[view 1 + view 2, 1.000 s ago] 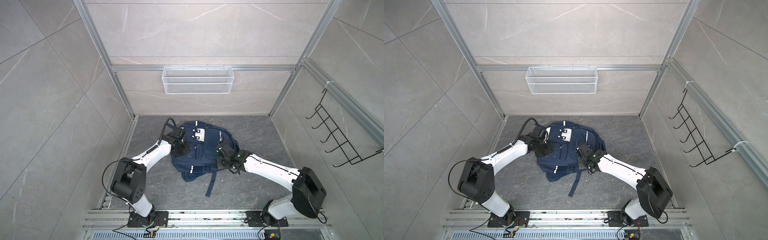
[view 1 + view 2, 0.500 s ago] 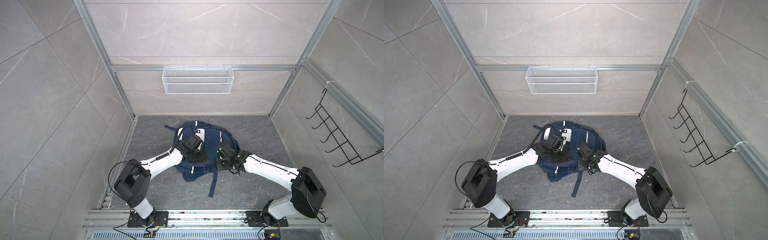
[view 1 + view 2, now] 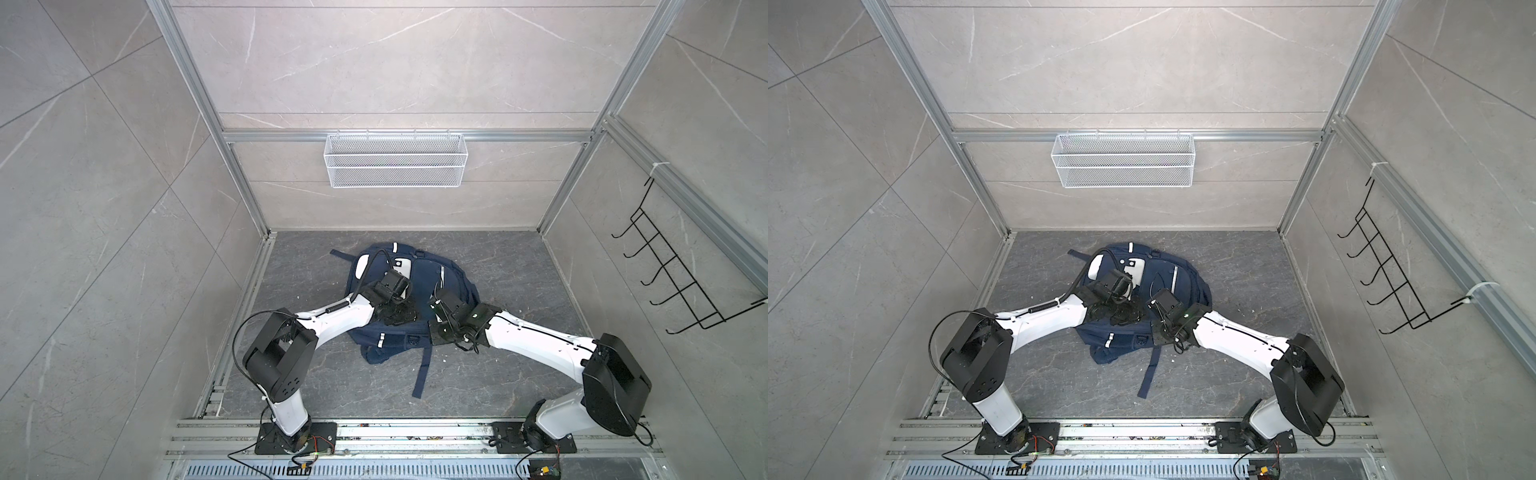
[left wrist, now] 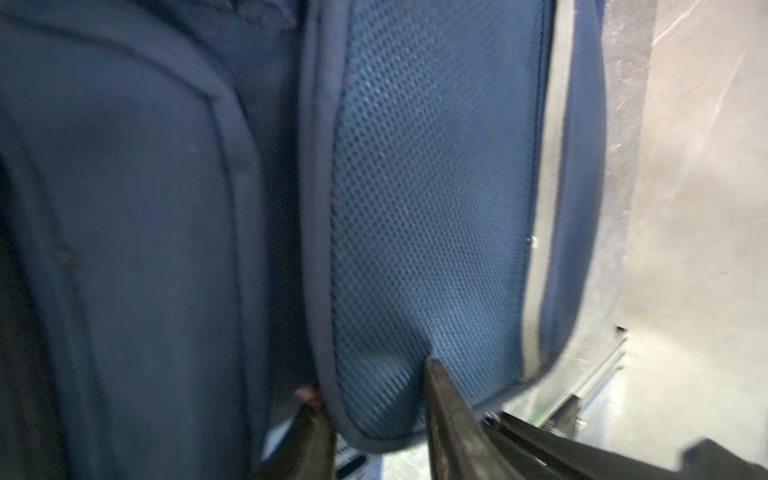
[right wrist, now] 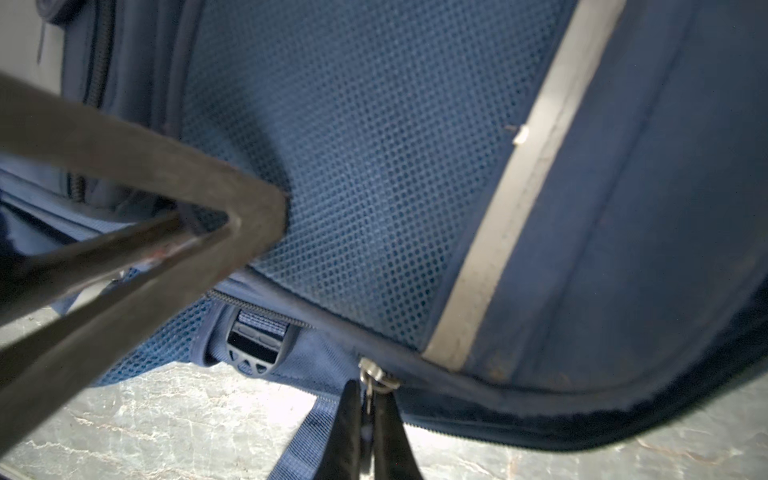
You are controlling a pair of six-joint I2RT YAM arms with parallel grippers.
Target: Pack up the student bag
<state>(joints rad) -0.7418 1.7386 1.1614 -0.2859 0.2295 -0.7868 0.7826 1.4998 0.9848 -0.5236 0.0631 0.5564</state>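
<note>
In both top views the tips of both claws are hidden under their own wrists and black housings, so the grips can be read only from the wrist views. The left wrist view is blurred. There the left claw (image 4: 370,382) has its two dark fingers (image 4: 442,403) standing apart, with the piped edge of a blue mesh panel (image 4: 428,187) between them and one tip denting the mesh. Whether they clamp it I cannot tell. The right claw (image 5: 370,388) is pressed together on a silvery metal zip pull (image 5: 374,376) at the bag's rim.

The large navy-blue fabric student bag (image 3: 424,278) with white patches lies flat in the middle of the dark grey, veined, stone-look surface (image 3: 498,270). Both arms reach over it, and a dark strap (image 3: 422,374) trails toward the near edge. Its inside cannot be seen.

Pale grey stone-look panels in an aluminium frame wall the cell. A white wire-mesh basket (image 3: 395,166) hangs on the back wall and a black wire hook rack (image 3: 673,282) on the right wall.
</note>
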